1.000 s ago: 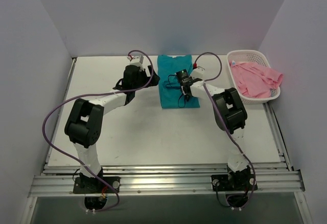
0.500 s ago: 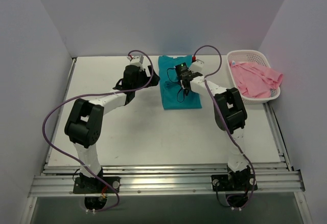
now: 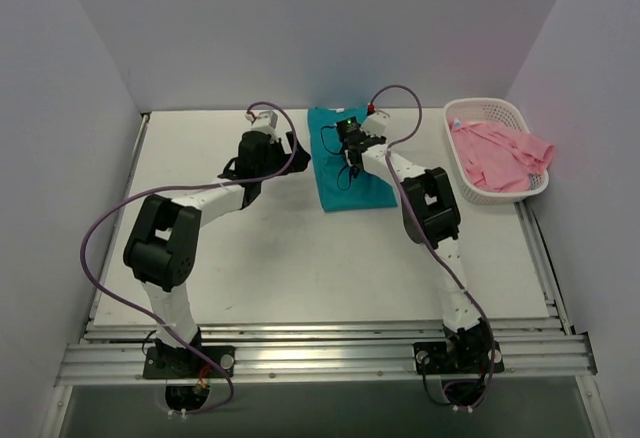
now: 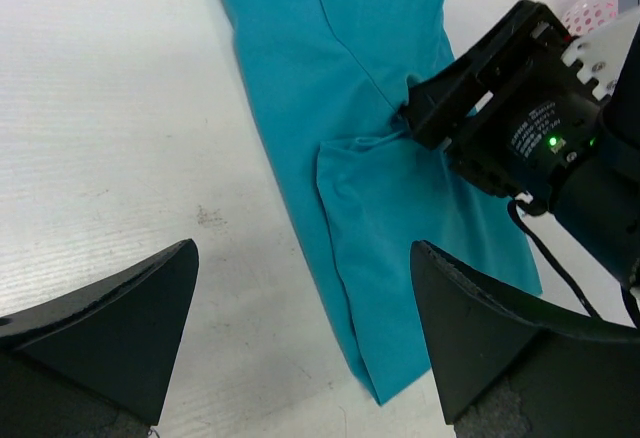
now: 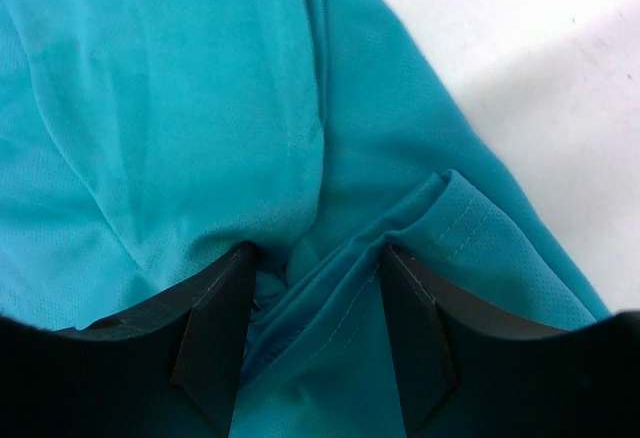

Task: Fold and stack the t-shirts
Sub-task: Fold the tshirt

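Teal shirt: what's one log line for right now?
teal shirt: partly folded | right gripper: open over bunched fold | left gripper: open, empty | pink shirt: in basket

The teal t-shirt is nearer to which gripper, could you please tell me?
Right. The right gripper is down on the teal t-shirt; the left gripper hovers beside its left edge.

A white table (image 3: 250, 258) lies under the right claw (image 5: 315, 254), with plain pale walls (image 3: 330, 28) close beyond it and off to both sides, silver rails (image 3: 320, 358) back by its arm's base, and soft, even light.
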